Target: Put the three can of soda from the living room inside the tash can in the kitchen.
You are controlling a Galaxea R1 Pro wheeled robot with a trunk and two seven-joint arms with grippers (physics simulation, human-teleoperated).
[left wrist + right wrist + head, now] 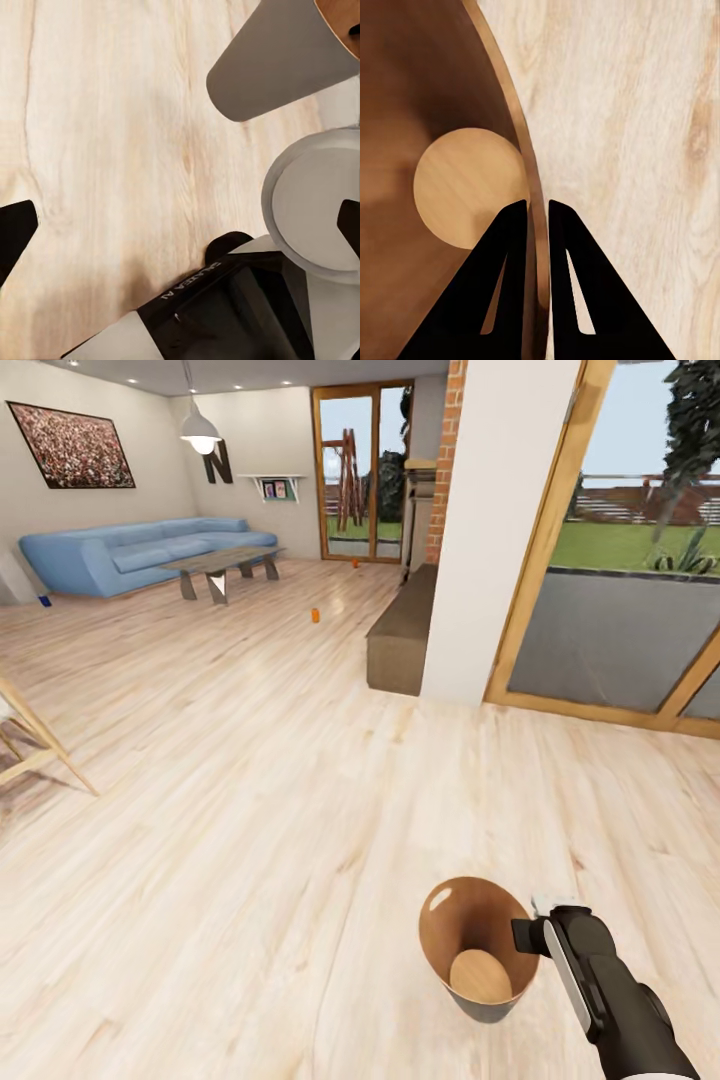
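The tash can (462, 916) hangs low over the light wood floor, tilted, its brown inside empty. My right gripper (528, 936) is shut on its copper rim (537, 225), one finger inside and one outside. The can's grey outside (277, 60) shows in the left wrist view. My left gripper (184, 221) is open with nothing between its fingers, pointing down at the floor. Far off in the living room, one orange can of soda (315, 616) stands on the floor. A second orange one (356, 561) is near the glass door. A dark blue one (43, 600) sits by the sofa's left end.
A light-blue sofa (140, 552) and a low grey coffee table (222, 560) stand at the far left. A dark bench (402, 630) lies against a white pillar (500, 530). Wooden chair legs (40, 745) jut in at the left. Open floor runs between.
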